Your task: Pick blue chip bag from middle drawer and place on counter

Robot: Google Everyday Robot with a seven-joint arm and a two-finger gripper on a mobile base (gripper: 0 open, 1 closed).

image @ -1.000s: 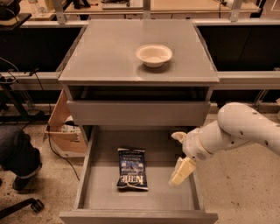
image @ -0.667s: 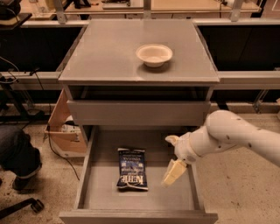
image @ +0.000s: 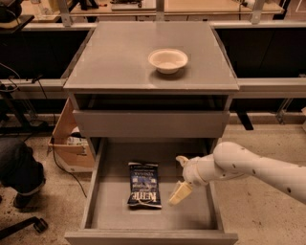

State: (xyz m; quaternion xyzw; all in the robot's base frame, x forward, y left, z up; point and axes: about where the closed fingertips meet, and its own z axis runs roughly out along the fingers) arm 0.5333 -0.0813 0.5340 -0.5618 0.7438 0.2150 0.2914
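Small crinkly dark-blue chip bag point(image: 144, 191) with white block lettering lies flat on the floor of the wide grey metal middle drawer point(image: 193, 217), which is pulled open. The bag is just left of the gripper's pale fingers point(image: 180, 193), not touching. The fingers are spread apart, grasp nothing, and hang low over the drawer floor on a white arm point(image: 248, 167) coming in from the right. Above them is a plain grey shut drawer front point(image: 150, 123). Higher and behind is the smooth glossy grey square worktop point(image: 110, 57), carrying a white bowl point(image: 168, 60). Far left of the fingers is an open cardboard box point(image: 71, 148) on the speckled beige floor point(image: 258, 215). Tan wooden benches point(image: 201, 6) run along the back.
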